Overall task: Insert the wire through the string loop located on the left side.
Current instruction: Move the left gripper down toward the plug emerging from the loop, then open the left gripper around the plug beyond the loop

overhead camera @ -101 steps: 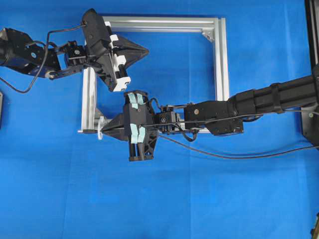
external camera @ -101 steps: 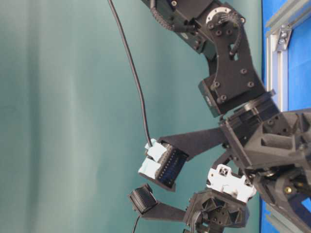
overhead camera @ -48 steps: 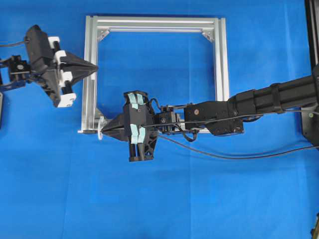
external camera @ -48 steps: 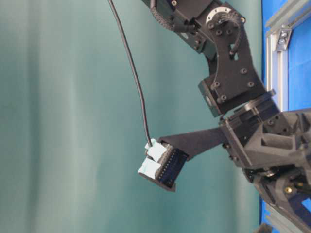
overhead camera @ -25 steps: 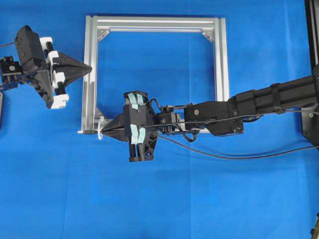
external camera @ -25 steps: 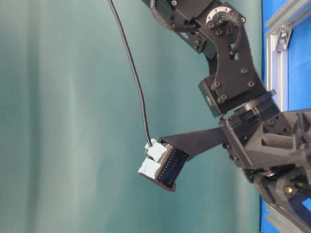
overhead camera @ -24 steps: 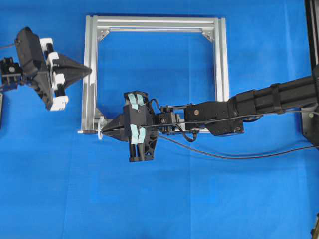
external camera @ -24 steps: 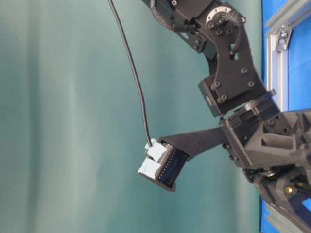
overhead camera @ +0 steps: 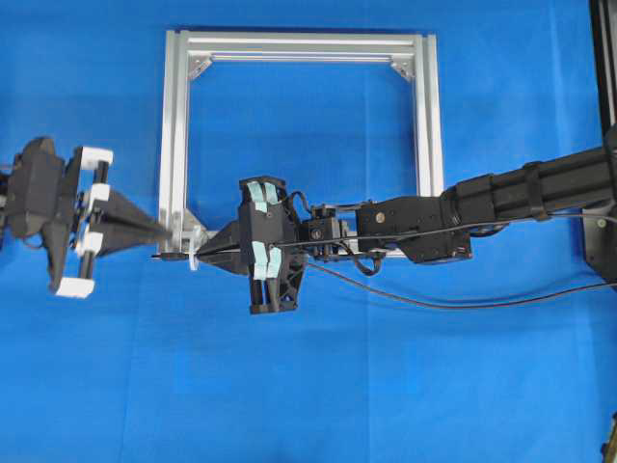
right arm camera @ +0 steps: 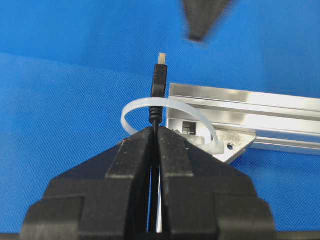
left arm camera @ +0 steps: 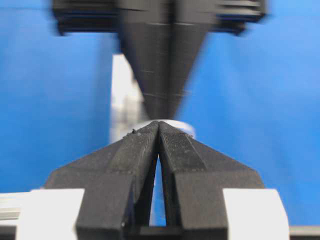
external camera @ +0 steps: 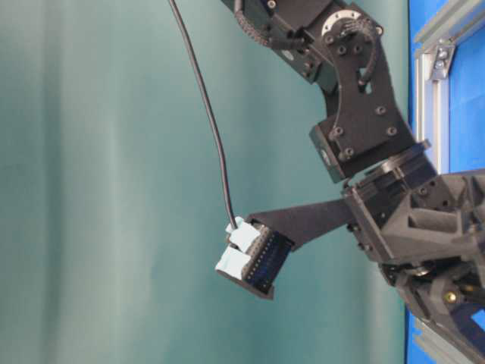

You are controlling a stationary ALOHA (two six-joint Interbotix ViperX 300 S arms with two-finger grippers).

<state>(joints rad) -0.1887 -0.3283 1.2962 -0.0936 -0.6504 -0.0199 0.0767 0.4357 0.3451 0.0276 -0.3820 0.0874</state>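
Note:
In the right wrist view my right gripper [right arm camera: 155, 131] is shut on the wire [right arm camera: 159, 82] just behind its dark plug. The plug pokes out through the whitish string loop [right arm camera: 139, 106], its metal tip beyond the loop. Overhead, the right gripper [overhead camera: 200, 257] sits at the frame's lower left corner, with the loop [overhead camera: 194, 261] at its tips and the plug [overhead camera: 166, 257] sticking out to the left. My left gripper [overhead camera: 175, 235] points at that corner from the left, slightly above the plug. It is shut [left arm camera: 159, 124] with nothing between its fingers.
The square aluminium frame [overhead camera: 299, 43] lies on the blue cloth, and its rail [right arm camera: 240, 107] runs right of the loop. The right arm [overhead camera: 501, 198] stretches across from the right edge with black cables trailing below it. A dark stand [overhead camera: 603, 145] borders the right side.
My left gripper has swung down from beside the frame's upper left side to the level of the loop, its tips now near the plug. The right gripper and wire have not moved.

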